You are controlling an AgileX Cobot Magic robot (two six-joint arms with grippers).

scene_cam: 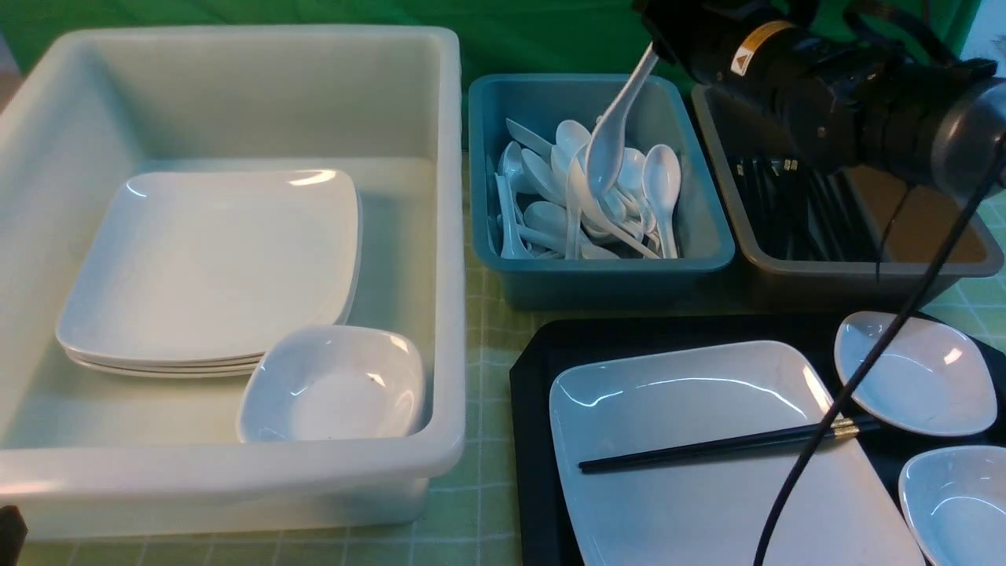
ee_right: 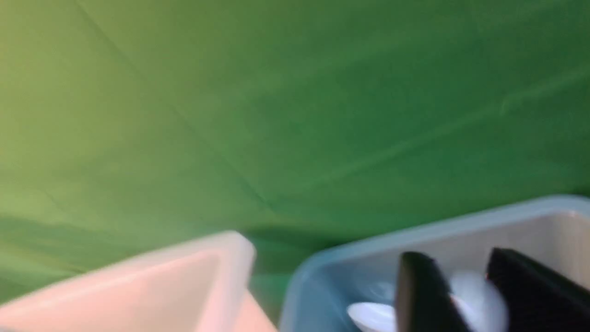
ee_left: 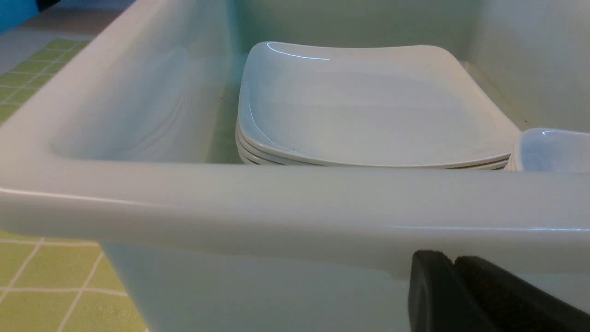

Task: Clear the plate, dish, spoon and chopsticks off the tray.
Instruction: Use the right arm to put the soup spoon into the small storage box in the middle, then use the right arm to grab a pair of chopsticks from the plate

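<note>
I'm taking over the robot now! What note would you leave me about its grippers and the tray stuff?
Left gripper: shut, empty, by the outer wall of the white plastic tub.
Right gripper: above the teal plastic bin of spoons; the short glossy white soup spoon hangs at it, handle up; grip unclear.
On the big black rectangular tray: large flat white plate, long thin black chopsticks across it, two small deep white dishes.
Done: spoon off tray.
Left: release spoon, then chopsticks, dishes, plate.
</note>
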